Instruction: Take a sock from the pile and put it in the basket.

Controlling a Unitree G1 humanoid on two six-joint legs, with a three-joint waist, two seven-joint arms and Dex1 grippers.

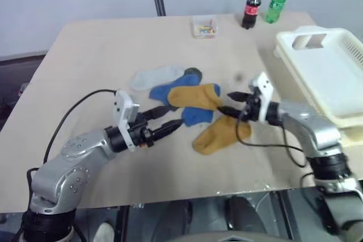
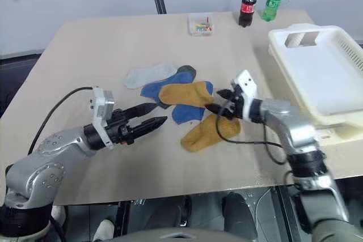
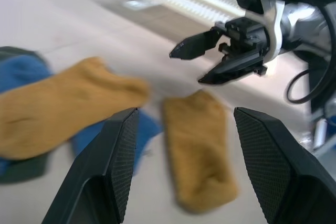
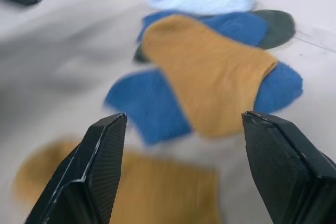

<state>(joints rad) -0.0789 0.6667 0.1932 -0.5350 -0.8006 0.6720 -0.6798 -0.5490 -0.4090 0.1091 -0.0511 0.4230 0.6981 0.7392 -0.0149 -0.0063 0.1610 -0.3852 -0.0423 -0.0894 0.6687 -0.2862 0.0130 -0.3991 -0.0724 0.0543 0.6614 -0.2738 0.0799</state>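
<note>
Right gripper (image 1: 233,103) spread wide, empty, just over the pile (image 1: 184,97) mid-tabletop. Left gripper (image 1: 170,120) likewise apart, holding nothing, beside the blue sock (image 1: 197,115).

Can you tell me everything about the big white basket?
The basket is white and rectangular, and looks like plastic. Its sides have thin slots, and the far end has a cut-out handle hole. It sits upright on the table, at the robot's right, near that edge. It looks empty inside: no sock in it yet. Neither hand touches it. The socks lie apart from it, toward the middle of the table.
</note>
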